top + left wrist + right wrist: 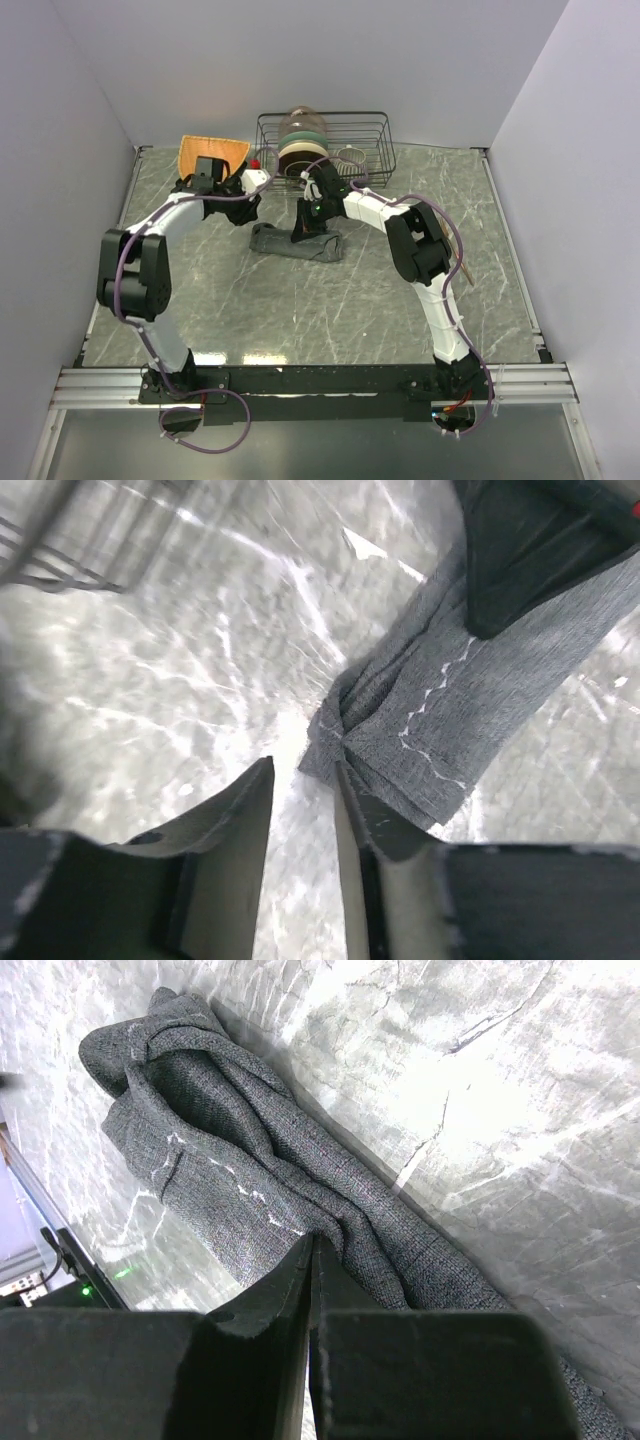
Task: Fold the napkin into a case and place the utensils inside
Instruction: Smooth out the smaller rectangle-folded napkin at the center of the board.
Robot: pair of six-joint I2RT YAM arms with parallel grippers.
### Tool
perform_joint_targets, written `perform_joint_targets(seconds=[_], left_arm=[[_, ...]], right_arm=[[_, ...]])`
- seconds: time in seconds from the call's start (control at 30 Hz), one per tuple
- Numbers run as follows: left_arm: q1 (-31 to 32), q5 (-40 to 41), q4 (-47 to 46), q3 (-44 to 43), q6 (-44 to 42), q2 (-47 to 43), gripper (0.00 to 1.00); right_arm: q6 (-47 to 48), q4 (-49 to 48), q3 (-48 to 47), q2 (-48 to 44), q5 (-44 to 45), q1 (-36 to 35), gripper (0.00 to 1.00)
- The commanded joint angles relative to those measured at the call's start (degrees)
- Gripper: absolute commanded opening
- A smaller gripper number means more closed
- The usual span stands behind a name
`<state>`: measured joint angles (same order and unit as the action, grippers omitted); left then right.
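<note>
- Shows the napkin (275, 244) as a crumpled, elongated bundle on the bench (350, 310), about mid-width and toward the far side, just near of the wire rack (375, 140).
- Sets the bundle slightly askew, with its left end a little farther back than its right end.
- Places the left tool (250, 214) at the left end of the napkin, on an arm arching in from the left.
- Gives, in the left wrist view, the left tool (303, 770) with its fingers (240, 820) apart and mostly bare bench and a corner of the napkin in the gap.
- Puts one fingertip right at a puckered corner of the napkin (430, 710); cannot tell whether touching or just beside it.
- Places the right tool (305, 232) on top of the bundle, near its middle.
- Gives, in the right wrist view, the right tool (312, 1245) with its fingers pressed together into a thin seam, tips down on a ridge of folded cloth (230, 1150).
- Cannot tell whether any cloth is caught in that seam.
- Reveals pale wavy thread lines along the layered edges of the cloth in both wrist views.
- Locates a stack of round dishes (300, 140) in the left part of the wire rack.
- Locates an orange fan-shaped mat (205, 150) at the far left, partly behind the left arm's wrist.
</note>
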<state>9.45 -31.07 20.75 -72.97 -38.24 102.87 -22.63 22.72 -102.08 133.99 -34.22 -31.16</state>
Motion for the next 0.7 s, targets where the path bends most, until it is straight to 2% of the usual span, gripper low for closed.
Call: perform_joint_targets(seconds=[0.0, 0.13, 0.2, 0.3, 0.47, 0.67], left_arm=[[1.79, -1.19, -0.18, 3.00, 2.12, -5.48, 0.34], [3.73, 3.72, -2.73, 4.59, 3.25, -5.40, 0.34], [3.91, 5.83, -4.49, 3.54, 5.09, -3.66, 0.42], [4.17, 7.43, -2.57, -0.31, 7.12, -0.23, 0.43], [4.61, 6.03, -0.98, -1.13, 3.88, 1.72, 0.32], [4.78, 5.76, -3.09, 2.74, 2.12, 0.40, 0.27]], right_arm=[[3.03, -0.31, -0.57, 1.09, 8.29, -0.22, 0.06], [3.21, 0.31, -1.54, 1.53, 8.47, -0.22, 0.07], [3.21, 0.31, -1.80, 1.71, 8.55, -0.13, 0.07], [3.03, 0.39, -2.33, 1.97, 8.73, -0.13, 0.07], [3.21, 0.57, -2.77, 2.06, 8.99, -0.13, 0.07], [2.95, 0.48, -3.38, 2.41, 9.25, -0.13, 0.08]])
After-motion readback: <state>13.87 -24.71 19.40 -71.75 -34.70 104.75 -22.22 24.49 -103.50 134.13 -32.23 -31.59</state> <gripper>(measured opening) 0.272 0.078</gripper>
